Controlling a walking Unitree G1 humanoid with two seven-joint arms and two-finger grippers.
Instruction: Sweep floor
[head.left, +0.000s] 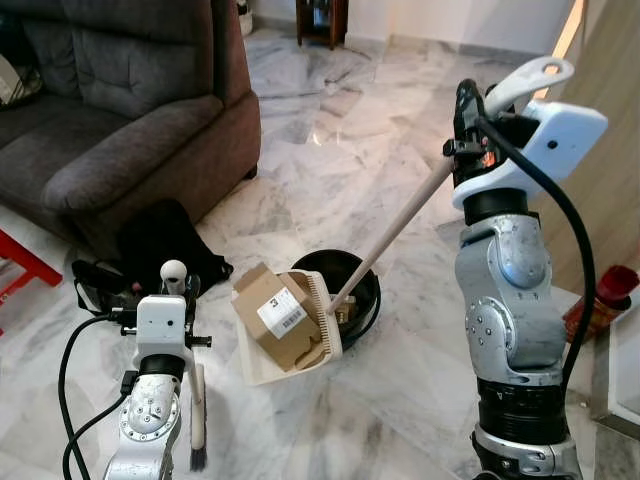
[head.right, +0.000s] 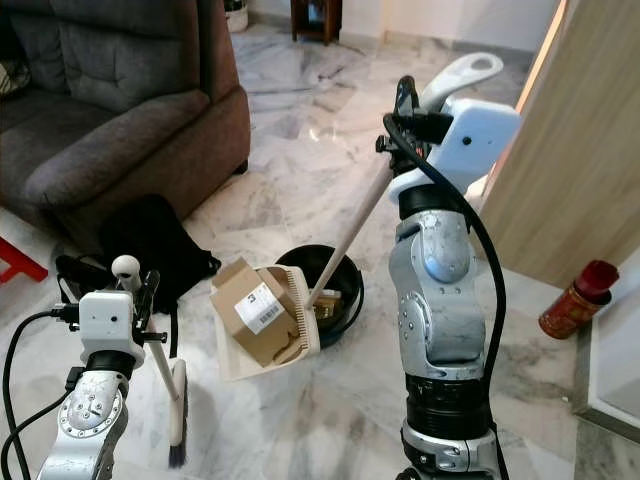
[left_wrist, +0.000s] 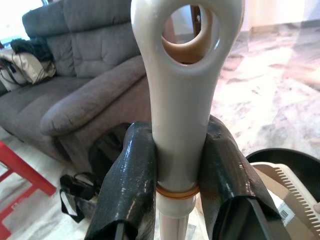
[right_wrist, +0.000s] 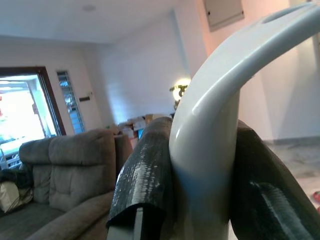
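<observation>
Two grippers' fingers clamped, left gripper (left_wrist: 176, 192) on broom (head.right: 168, 385), right gripper (right_wrist: 200, 200) on dustpan (head.left: 290, 335) holding box (head.left: 278, 314)

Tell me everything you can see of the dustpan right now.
The dustpan is cream plastic with a comb-toothed edge and a long pale handle ending in a looped grip. It is held up off the marble floor, tilted at the rim of a black bin. A cardboard box with a barcode label lies in its scoop. The right gripper holds the grip at the handle's top, fingers shut around it.
</observation>
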